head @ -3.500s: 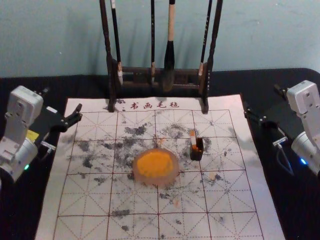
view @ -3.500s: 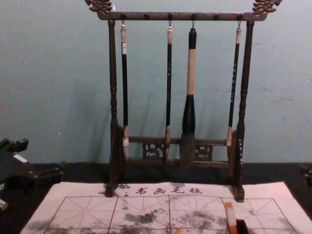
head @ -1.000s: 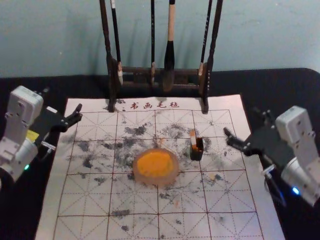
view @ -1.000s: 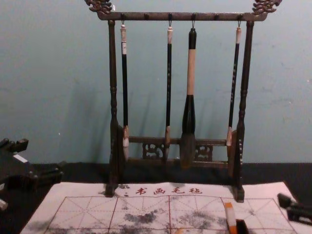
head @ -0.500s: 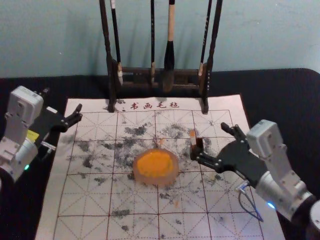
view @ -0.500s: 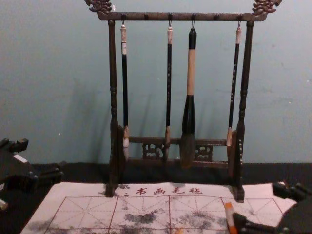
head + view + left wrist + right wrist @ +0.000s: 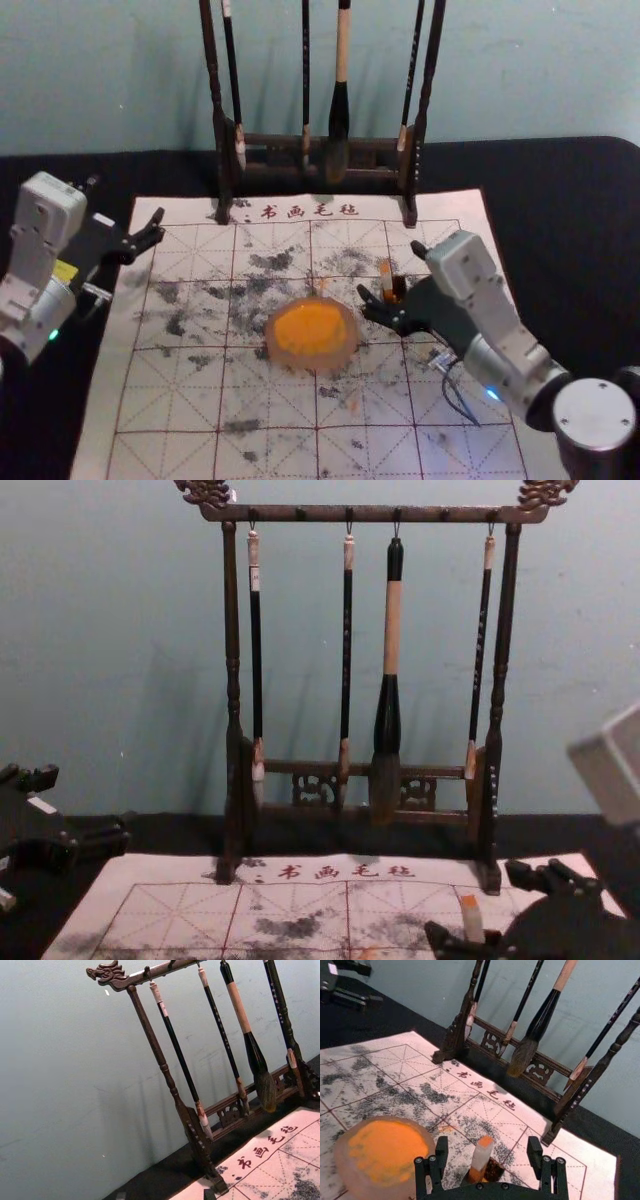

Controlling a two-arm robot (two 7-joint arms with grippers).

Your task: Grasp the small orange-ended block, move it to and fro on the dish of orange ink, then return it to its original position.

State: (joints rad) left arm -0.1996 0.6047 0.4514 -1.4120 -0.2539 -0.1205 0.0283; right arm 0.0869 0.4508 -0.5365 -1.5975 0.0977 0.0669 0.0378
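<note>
At the far left, the left gripper (image 7: 126, 198) is being held near the mat's (image 7: 180, 400) left edge, its two fingers being spread with nothing grasped. Farther back, four brushes (image 7: 340, 110) are being hung from a dark wooden rack (image 7: 370, 514). In front of it, the dish of orange ink (image 7: 310, 363) is being supported by the mat. To its right, the orange-ended block (image 7: 481, 1157) is being stood nearly upright at a small black holder (image 7: 494, 1170); whether inside or against it cannot be told. Around the block, untouched, the released pincer of the right gripper (image 7: 390, 270) is being positioned, a finger being held on each side.
</note>
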